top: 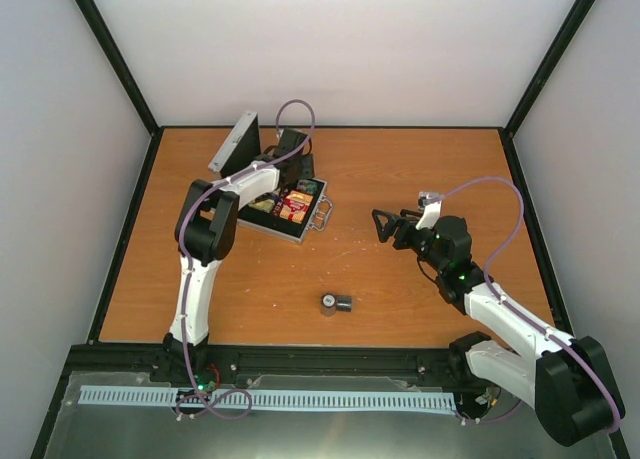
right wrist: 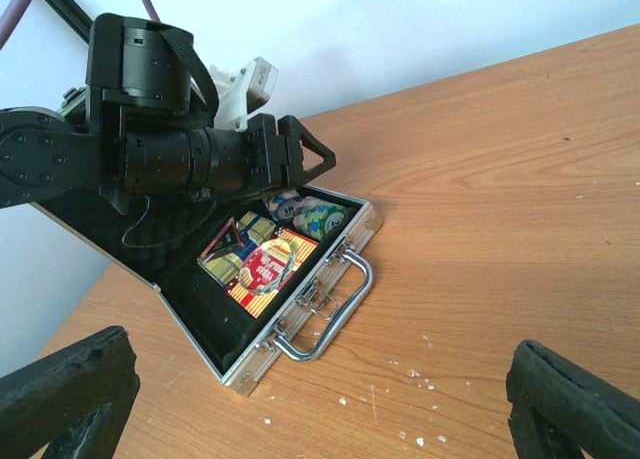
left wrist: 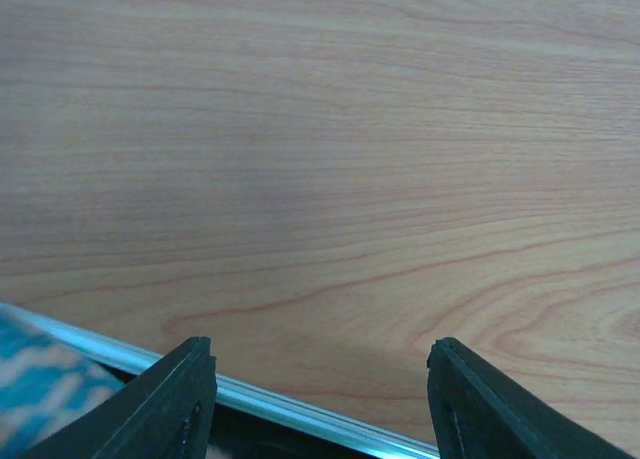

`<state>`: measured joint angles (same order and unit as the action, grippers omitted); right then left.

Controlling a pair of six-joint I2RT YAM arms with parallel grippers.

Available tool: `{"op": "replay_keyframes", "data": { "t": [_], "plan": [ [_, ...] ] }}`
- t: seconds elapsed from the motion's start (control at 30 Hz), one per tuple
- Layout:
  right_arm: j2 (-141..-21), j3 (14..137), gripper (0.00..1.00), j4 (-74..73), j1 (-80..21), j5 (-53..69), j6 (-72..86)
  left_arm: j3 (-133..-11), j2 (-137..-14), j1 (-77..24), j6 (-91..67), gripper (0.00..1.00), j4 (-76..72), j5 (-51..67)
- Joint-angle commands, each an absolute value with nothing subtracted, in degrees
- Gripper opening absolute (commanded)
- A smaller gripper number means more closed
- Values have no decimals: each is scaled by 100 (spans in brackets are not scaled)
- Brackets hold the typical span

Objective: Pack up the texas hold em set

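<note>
We are seeing the left gripper (left wrist: 320, 349) hanging over the far end of the case (right wrist: 205, 309), its jaws standing about halfway apart with nothing between them. The case is lying open on the wooden table (top: 400, 169). Its lid (top: 233, 142) is leaning back on the side away from the handle. The case is showing a silver aluminium rim, black lining and a curved metal handle (right wrist: 335, 314) around a single latch. Inside it, striped blue-and-white chips (right wrist: 318, 217) are sitting at the far end, under the left gripper, and a red-and-yellow card box (right wrist: 265, 267) is lying beside them toward the near end. A small dark round piece (top: 335, 302) is lying on the table well apart from the case, toward the arm bases. The right gripper (top: 382, 225) is hovering off the handle side of the case, pointing at it, jaws spread fully wide and gripping nothing.
</note>
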<state>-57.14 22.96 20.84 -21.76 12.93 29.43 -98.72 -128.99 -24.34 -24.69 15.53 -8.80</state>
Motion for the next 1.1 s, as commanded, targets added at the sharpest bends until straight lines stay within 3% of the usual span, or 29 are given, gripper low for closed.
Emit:
{"op": "replay_keyframes", "data": {
  "t": [0.0,0.23,0.73,1.07],
  "plan": [
    [-5643,2281,100,2255,-2109,1338,2936,-9800,-12664,-2320,-2828,59,1666,-1153],
    [-5659,2286,100,2258,-2108,1353,2935,-9431,-12392,-2320,-2891,60,1386,-1256],
    [-5651,2292,100,2268,-2108,1357,2926,-9210,-12015,-1892,-3219,88,1580,-898],
    [-5589,2274,100,2224,-2105,1317,2909,-9591,-12394,-1881,-3399,92,2066,-1207]
  ]
}}
